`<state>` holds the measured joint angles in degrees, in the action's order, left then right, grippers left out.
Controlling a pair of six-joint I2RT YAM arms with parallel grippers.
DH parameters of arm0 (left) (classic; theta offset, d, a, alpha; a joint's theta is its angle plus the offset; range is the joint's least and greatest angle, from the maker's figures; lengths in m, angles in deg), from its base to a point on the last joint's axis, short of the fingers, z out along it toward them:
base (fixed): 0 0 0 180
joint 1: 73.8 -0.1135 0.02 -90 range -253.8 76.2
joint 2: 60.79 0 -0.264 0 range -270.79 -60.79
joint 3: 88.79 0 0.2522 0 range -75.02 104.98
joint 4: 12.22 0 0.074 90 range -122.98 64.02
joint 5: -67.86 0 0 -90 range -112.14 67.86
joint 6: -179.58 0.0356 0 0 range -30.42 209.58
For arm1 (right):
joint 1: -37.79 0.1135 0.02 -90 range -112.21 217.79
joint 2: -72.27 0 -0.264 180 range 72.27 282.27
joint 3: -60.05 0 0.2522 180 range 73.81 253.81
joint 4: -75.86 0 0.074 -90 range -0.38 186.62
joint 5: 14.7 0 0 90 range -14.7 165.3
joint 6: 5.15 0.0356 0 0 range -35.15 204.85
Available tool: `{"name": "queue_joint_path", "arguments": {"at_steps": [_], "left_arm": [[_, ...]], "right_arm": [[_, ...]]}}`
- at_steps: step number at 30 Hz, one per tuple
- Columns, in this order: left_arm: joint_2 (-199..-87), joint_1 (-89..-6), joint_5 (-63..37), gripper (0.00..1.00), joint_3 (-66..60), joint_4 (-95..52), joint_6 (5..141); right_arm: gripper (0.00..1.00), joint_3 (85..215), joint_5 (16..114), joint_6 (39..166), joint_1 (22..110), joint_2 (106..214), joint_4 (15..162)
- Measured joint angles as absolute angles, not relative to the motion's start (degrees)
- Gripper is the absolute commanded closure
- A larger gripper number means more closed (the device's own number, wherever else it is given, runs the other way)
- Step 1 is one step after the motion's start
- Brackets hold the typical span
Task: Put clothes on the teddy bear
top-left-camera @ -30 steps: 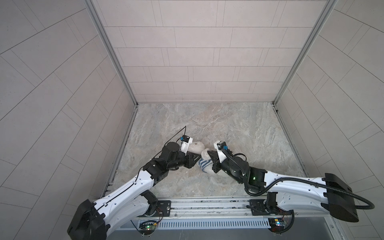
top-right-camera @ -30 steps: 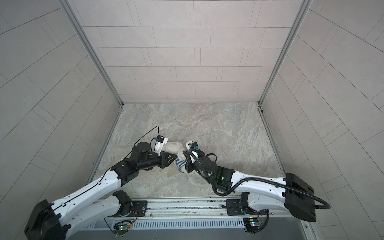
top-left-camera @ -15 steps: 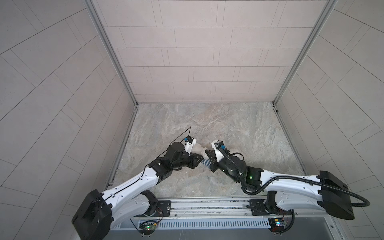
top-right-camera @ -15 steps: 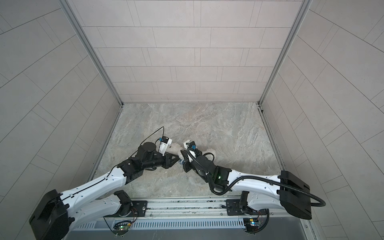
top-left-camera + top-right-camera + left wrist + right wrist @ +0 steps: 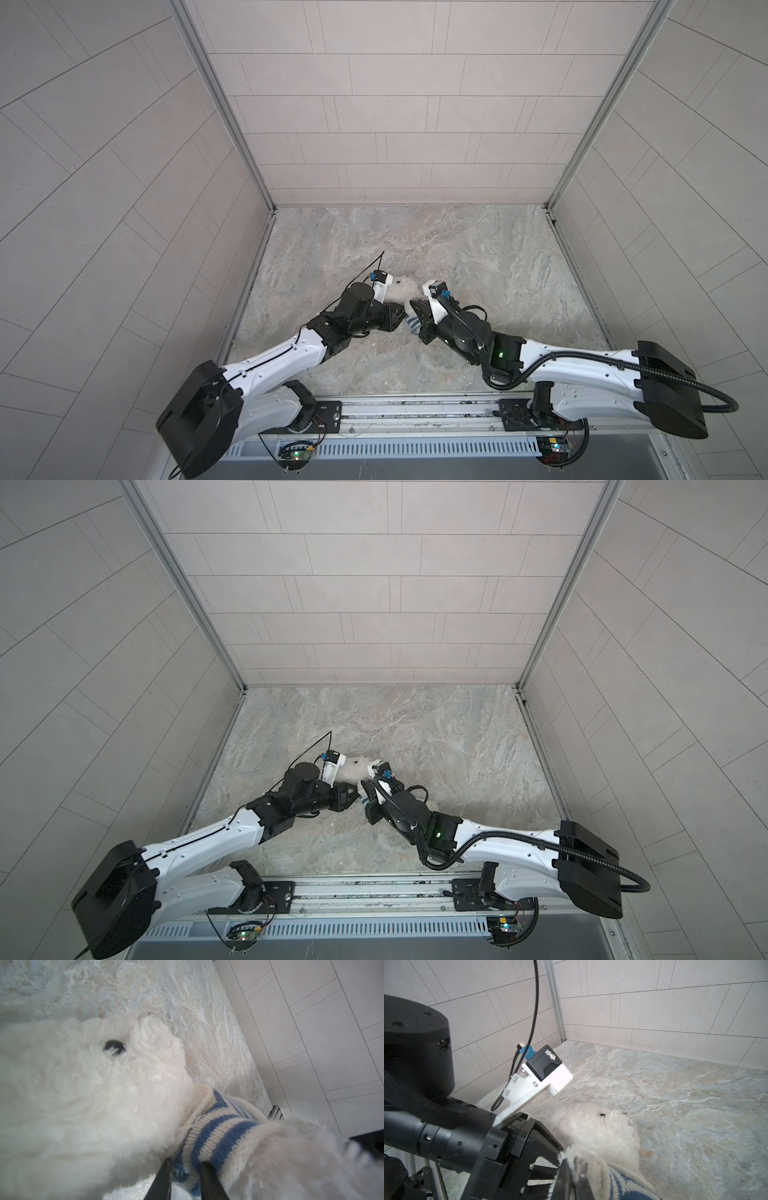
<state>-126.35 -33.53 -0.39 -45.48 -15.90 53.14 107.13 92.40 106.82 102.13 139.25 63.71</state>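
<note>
On the bench [image 5: 478, 257], the teddy bear [image 5: 401, 286] lies with its head beyond your left end effector [image 5: 185, 1162]. Its striped shirt [image 5: 218, 1136] is over the neck, one limb through a sleeve. That left end effector is narrow, pinching the shirt's hem to tug it down; your right end effector [image 5: 574, 1162] is clamped tight, apparently on the paw, bracing against that pull.
</note>
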Motion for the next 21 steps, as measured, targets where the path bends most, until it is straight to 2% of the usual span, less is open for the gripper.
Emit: {"name": "queue_joint_path", "arguments": {"at_steps": [17,21], "left_arm": [[-126.46,-33.92,-1.83,0.80,-46.49,-14.74,53.14],[-126.39,-34.21,-1.74,0.81,-47.58,-13.82,52.70]], "right_arm": [[1.00,106.12,95.51,108.07,101.87,136.06,63.79],[0.97,106.08,96.88,108.77,101.85,137.42,63.47]]}}
